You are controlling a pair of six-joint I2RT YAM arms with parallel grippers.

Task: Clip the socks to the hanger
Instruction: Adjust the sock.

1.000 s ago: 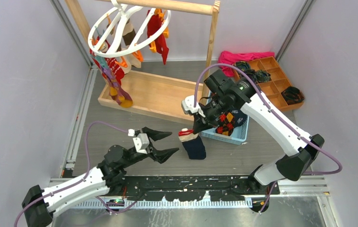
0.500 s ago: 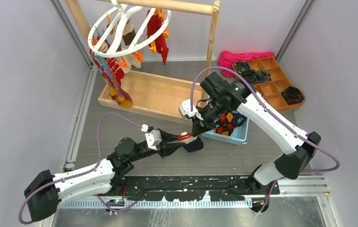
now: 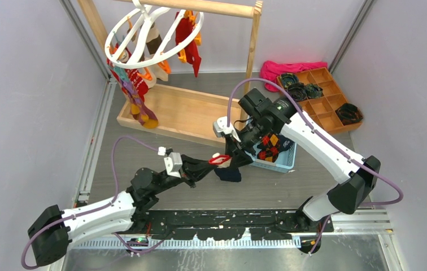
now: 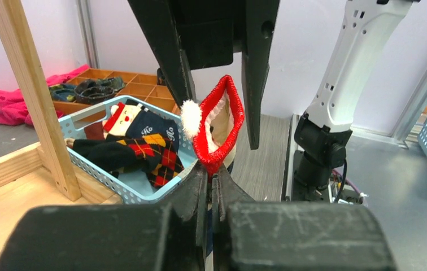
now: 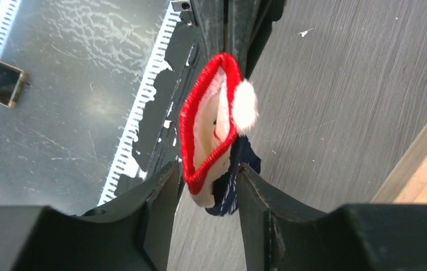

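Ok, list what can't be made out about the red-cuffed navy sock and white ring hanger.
- Foot of the red-cuffed navy sock: left wrist view, mostly hidden behind the left gripper.
- Whether the right gripper touches its cuff: right wrist view, cuff covers the contact.
- Free clips on the white ring hanger: top view, too small, hung socks overlap.

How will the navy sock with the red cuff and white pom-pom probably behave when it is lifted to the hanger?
Probably floppy: the navy sock with the red cuff droops below the left gripper, which pinches only its cuff. Likely light, since that small pinch holds it. The knit cuff should hardly slip.
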